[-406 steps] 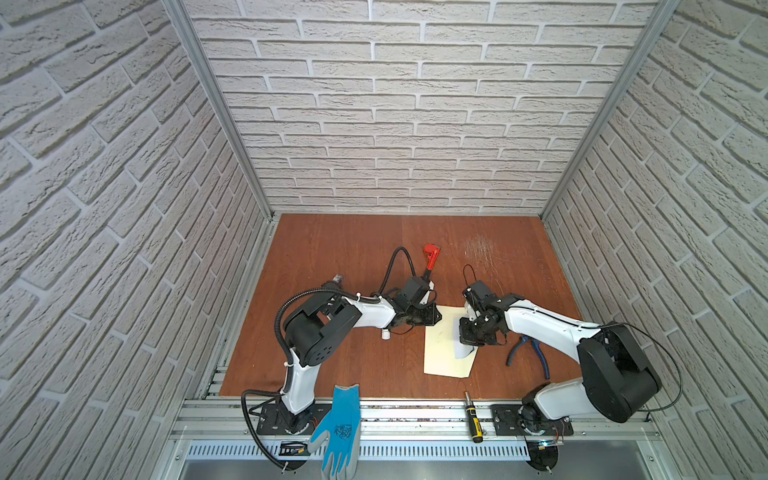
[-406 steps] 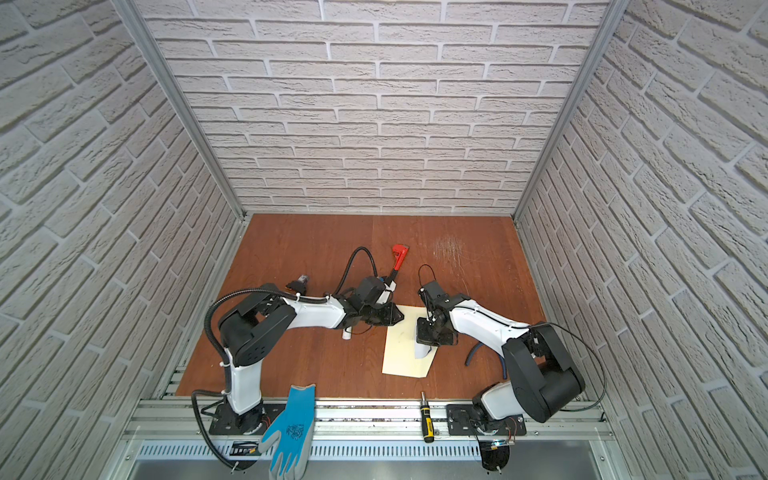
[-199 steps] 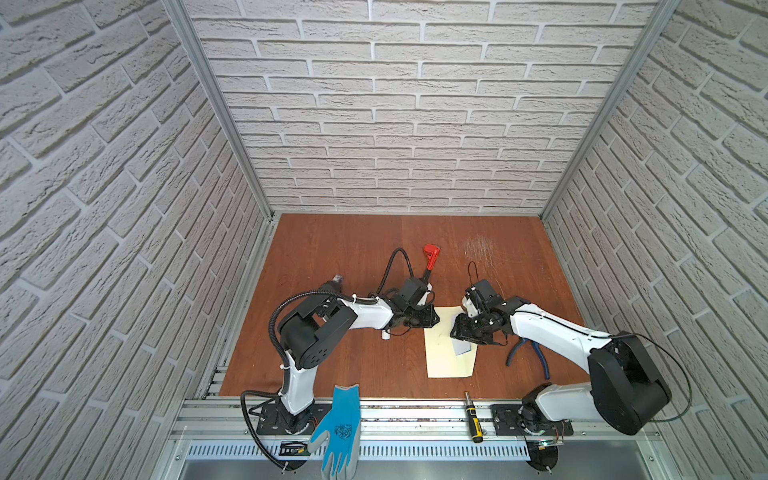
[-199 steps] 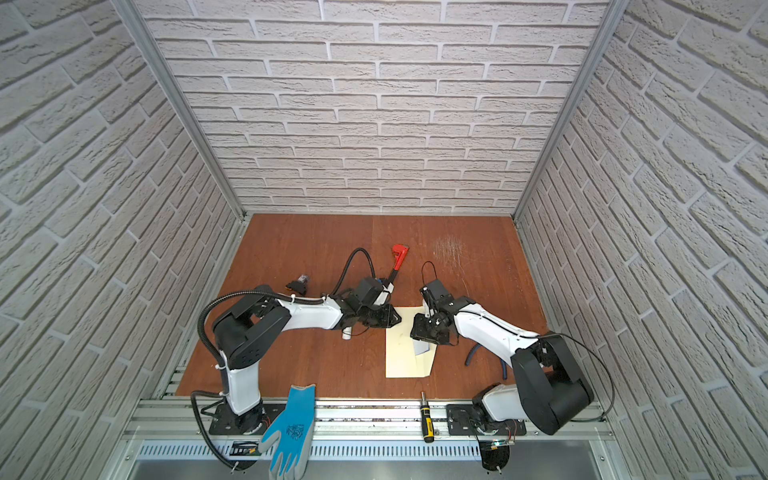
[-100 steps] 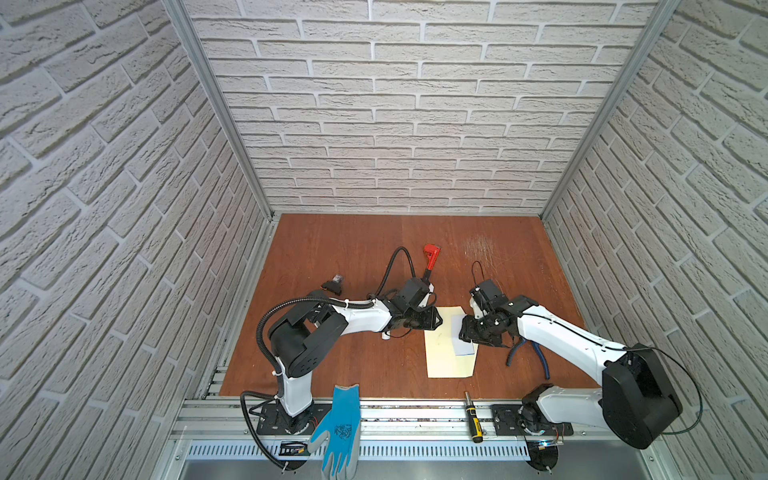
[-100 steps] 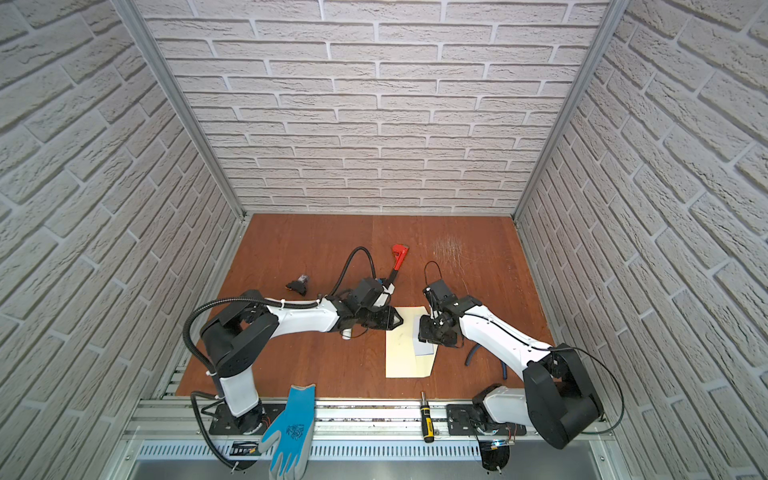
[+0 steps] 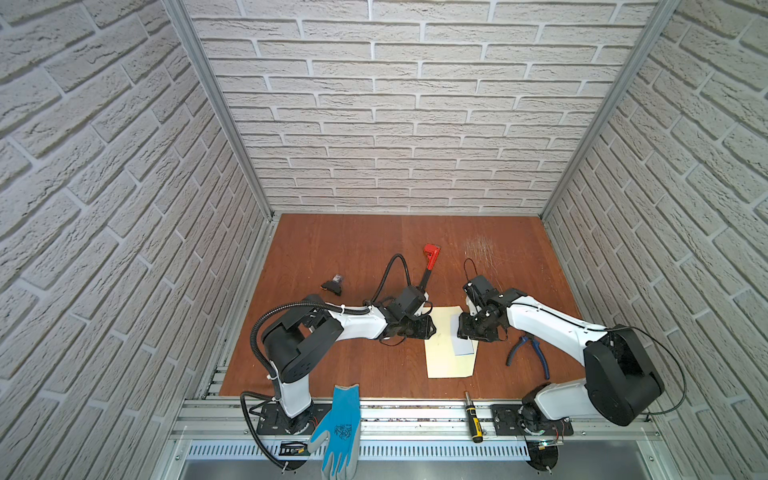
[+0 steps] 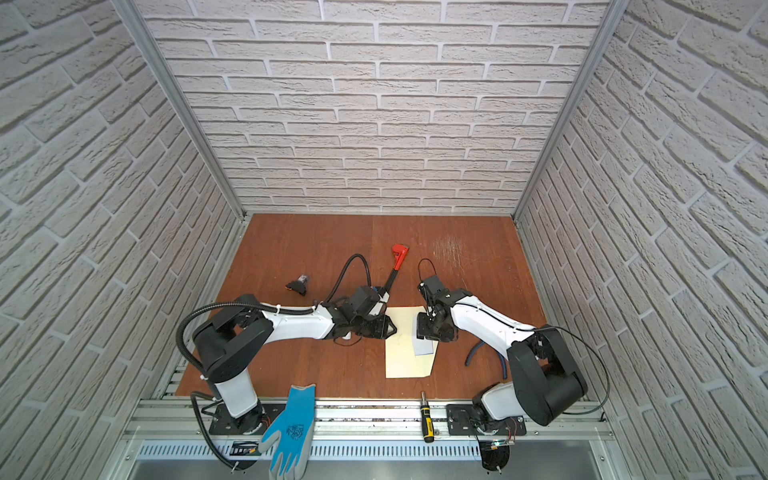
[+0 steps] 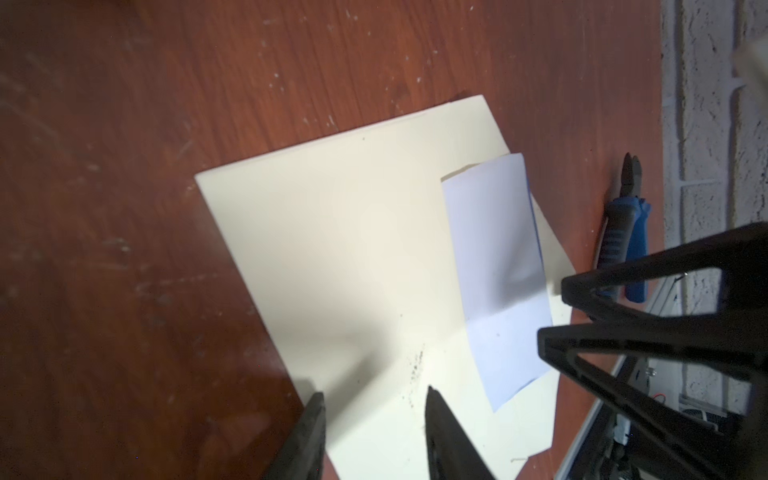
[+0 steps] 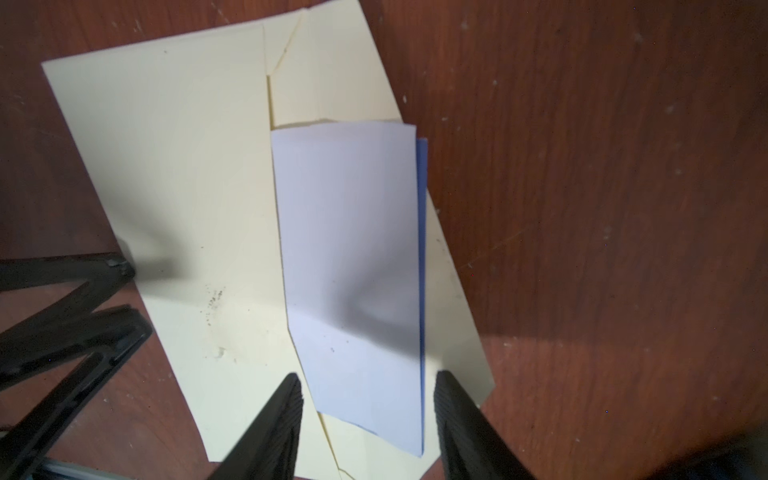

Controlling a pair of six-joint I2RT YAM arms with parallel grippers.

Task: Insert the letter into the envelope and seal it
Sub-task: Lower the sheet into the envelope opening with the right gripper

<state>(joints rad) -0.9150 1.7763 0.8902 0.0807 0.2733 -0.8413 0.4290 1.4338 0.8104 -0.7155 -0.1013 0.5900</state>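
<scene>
The cream envelope (image 7: 446, 361) (image 8: 405, 365) lies flat on the wooden table, in the middle near the front. The folded white letter (image 7: 463, 348) (image 8: 424, 348) with a blue edge lies on the envelope's right part. In the right wrist view the letter's (image 10: 349, 249) far end meets a flap edge of the envelope (image 10: 166, 145). My right gripper (image 10: 368, 375) (image 7: 462, 328) is open, its jaws straddling the letter's near end without pinching it. My left gripper (image 9: 374, 392) (image 7: 430, 328) is open over the envelope's (image 9: 332, 249) left edge, holding nothing.
Blue-handled pliers (image 7: 530, 353) (image 9: 627, 232) lie right of the envelope. A red-headed tool (image 7: 430, 259) lies behind the left gripper, and a small black part (image 7: 332, 286) sits at the left. A screwdriver (image 7: 473, 419) and a blue glove (image 7: 338, 428) rest on the front rail.
The left arm has shifted a little, uncovering more of the small black part at the left. The grippers stay at the envelope's two sides. The letter has hardly moved.
</scene>
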